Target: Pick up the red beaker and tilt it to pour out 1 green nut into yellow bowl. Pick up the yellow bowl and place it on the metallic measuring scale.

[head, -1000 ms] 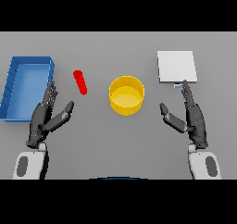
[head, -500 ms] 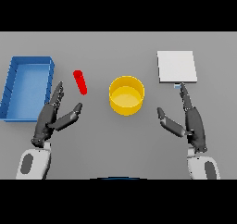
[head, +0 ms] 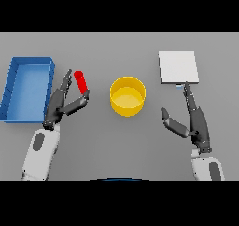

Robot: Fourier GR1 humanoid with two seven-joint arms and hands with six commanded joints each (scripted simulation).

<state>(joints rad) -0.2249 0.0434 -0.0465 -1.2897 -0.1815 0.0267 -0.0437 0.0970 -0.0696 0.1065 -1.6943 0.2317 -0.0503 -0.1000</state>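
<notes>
- The left robot hand [head: 63,101] is on the table [head: 93,145] with its fingers spread and relaxed, gripping nothing. The red beaker [head: 81,81] stands just beyond its fingertips, in the gap between the long fingers and the thumb.
- That placement reads as a reach about to become a grasp: the released fingers bracket the beaker so they can wrap around it. I cannot tell whether any finger already touches it.
- The yellow bowl [head: 127,95] sits to the right of the left robot hand, near the beaker and roughly midway between the two hands. This probably keeps the pouring tilt short. Its inside shows only yellow; no green nut is visible in it.
- The beaker's contents cannot be made out from above, so the nut it is meant to hold is unseen.
- The right robot hand [head: 193,121] is idle with straight fingers, holding nothing. The metallic measuring scale [head: 178,67] lies just beyond its fingertips, a pale flat square with nothing on it, handy for the later bowl placement.
- The blue bin [head: 14,92] to the left of the left robot hand looks empty.
</notes>
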